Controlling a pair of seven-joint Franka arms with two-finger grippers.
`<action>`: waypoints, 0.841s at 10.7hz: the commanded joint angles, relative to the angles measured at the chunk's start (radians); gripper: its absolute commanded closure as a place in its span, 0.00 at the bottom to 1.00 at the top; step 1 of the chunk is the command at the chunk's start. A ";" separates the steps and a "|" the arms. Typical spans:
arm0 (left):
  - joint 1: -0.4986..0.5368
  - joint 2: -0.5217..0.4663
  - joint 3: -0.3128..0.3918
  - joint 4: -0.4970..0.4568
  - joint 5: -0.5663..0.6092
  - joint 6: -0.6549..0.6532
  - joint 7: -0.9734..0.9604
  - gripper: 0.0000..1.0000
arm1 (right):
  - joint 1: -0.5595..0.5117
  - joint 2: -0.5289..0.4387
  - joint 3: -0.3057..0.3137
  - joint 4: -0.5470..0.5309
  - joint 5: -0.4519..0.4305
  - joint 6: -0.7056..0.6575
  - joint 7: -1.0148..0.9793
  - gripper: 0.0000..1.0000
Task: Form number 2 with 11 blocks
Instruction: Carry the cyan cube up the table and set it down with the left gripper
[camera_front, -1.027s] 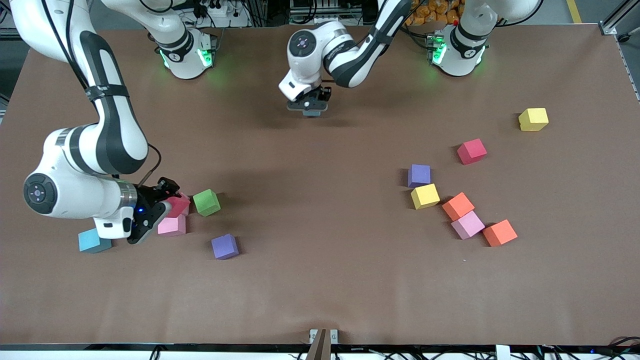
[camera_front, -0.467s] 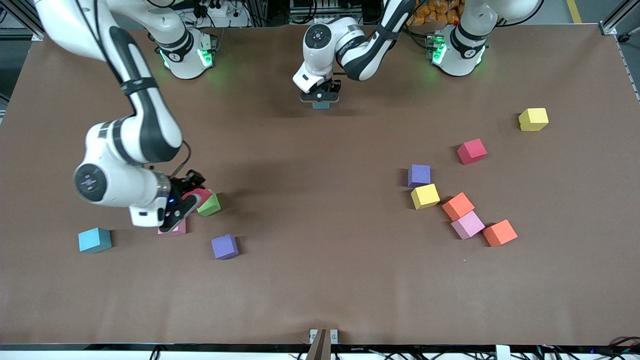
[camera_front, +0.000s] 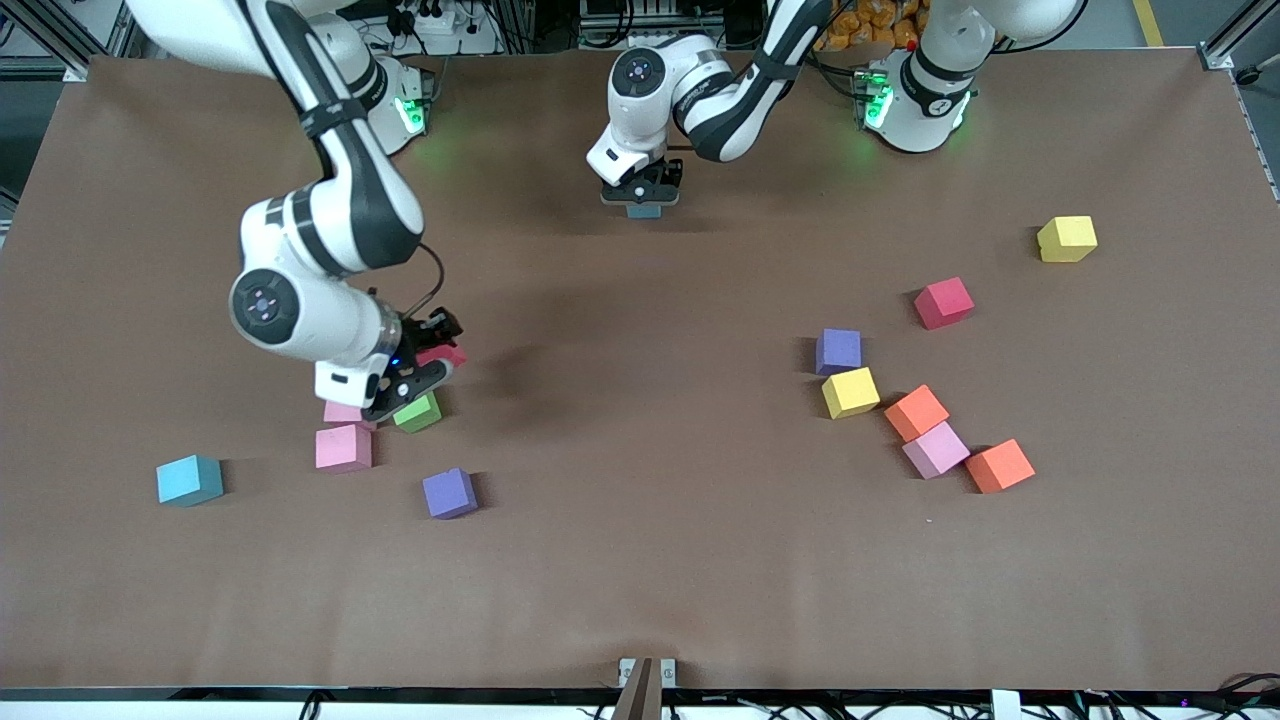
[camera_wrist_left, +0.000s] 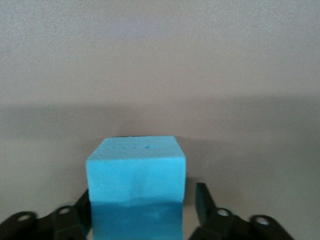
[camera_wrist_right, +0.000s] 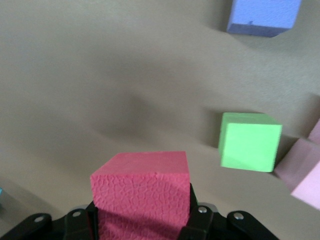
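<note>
Right gripper (camera_front: 425, 362) has lifted red block (camera_wrist_right: 142, 192) above green block (camera_front: 418, 412).

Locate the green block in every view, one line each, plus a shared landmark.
Front view: green block on the table, partly under the right gripper.
Left wrist view: not in it.
Right wrist view: green block, past the held red block.
Shared landmark: purple block.

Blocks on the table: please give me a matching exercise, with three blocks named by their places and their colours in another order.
Blocks:
1. gripped block in the right claw
2. loose block between the fingers of the left claw
3. lone block closest to the left arm's base

Colours:
a. yellow
b. red
c. light blue

Pairs: 1-b; 2-c; 3-a.
</note>
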 joint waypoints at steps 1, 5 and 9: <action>0.009 -0.066 -0.008 -0.024 -0.011 0.013 -0.016 0.00 | 0.064 -0.062 -0.007 -0.098 0.002 0.068 0.125 0.81; 0.054 -0.228 -0.009 -0.105 -0.010 0.011 0.010 0.00 | 0.116 -0.059 -0.012 -0.102 0.002 0.070 0.289 0.82; 0.178 -0.382 -0.005 -0.144 -0.010 -0.080 0.130 0.00 | 0.195 -0.056 -0.010 -0.164 0.002 0.184 0.421 0.82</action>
